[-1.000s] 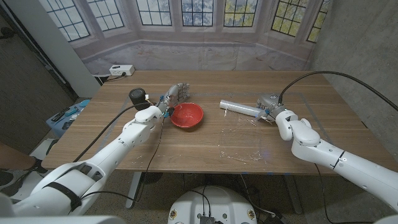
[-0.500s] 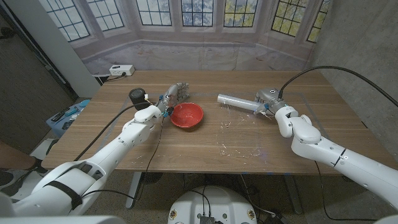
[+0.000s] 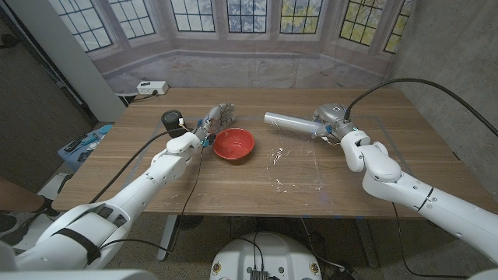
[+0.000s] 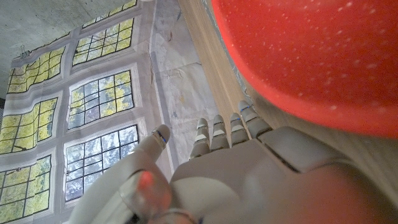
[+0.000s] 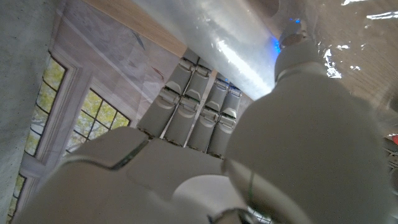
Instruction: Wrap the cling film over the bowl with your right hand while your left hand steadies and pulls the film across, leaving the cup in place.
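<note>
Film roll: pale tube, upper centre-right of the head frame, lying roughly level, held at its right end by the right hand. In the right wrist view the fingers wrap the roll.
Film sheet: clear, crinkled, spread on the table below the roll, centre-right of frame; its edges are hard to trace.
Bowl: red, centre of frame, upright, left of the sheet and apart from it. In the left wrist view the bowl takes up the upper right.
Left hand: just left of the bowl, fingers straight and together, thumb apart, holding nothing; contact with the bowl cannot be told.
Cup: black, upper left of centre, beside the left arm.
Power strip: white, far upper left, on the table's back left corner.
</note>
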